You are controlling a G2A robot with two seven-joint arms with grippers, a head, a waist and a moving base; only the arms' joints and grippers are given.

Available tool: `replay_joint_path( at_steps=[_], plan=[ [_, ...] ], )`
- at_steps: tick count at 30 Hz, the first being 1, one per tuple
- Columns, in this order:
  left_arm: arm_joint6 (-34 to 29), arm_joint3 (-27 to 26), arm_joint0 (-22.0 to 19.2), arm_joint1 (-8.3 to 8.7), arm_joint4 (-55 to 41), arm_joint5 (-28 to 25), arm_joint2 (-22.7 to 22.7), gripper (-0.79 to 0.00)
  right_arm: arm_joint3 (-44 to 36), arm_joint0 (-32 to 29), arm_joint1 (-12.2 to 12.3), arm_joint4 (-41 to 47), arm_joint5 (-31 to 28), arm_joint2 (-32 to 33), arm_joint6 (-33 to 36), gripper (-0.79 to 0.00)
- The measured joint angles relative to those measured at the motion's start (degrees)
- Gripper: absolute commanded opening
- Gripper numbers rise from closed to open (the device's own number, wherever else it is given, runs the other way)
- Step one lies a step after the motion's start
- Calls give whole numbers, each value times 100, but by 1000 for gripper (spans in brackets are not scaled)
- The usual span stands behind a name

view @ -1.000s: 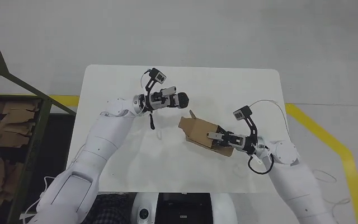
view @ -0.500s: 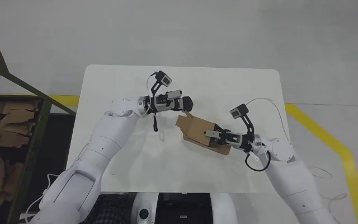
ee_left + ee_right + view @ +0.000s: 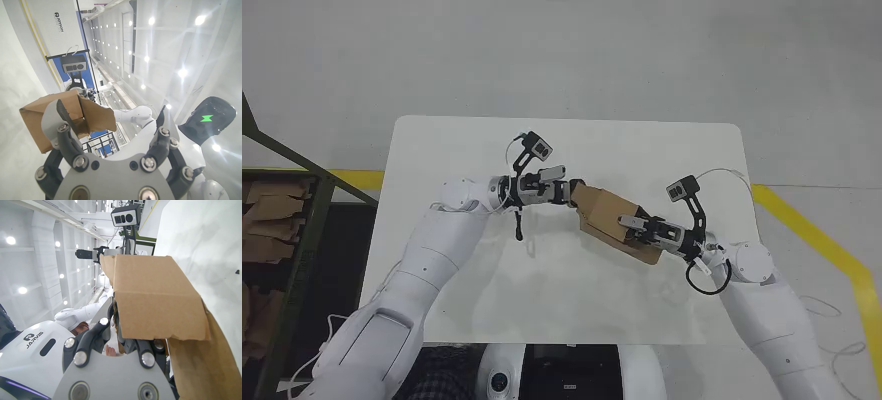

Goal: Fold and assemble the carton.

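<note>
A brown cardboard carton [image 3: 607,215] hangs tilted above the middle of the white table [image 3: 442,140], between my two grippers. My right gripper [image 3: 640,228] is shut on a wall at the carton's end nearer the right arm. In the right wrist view the carton [image 3: 155,294] covers one finger of that gripper [image 3: 115,313]. My left gripper [image 3: 568,192] stands open at the opposite end. In the left wrist view one finger [image 3: 56,113] of that gripper [image 3: 109,109] lies against the carton [image 3: 34,117], by a loose flap [image 3: 98,117]. The other finger is out in free air.
At the left edge, beside the table, a dark rack [image 3: 272,215] holds flat cardboard pieces. A black cable [image 3: 517,220] dangles from the left arm over the table. A yellow line [image 3: 812,235] runs on the floor at the right.
My right gripper has carried the carton a little toward the far edge of the table. My left gripper has come down and across to meet the carton's end, and one finger now lies against it.
</note>
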Motion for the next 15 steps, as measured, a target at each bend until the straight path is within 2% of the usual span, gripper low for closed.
replay_joint_path(
  at_steps=[15],
  plan=[
    [-79, 47, -67, -95, 10, 79, 146, 0, -4, -6, 0, -2, -14, -19, 21, -785]
  ],
)
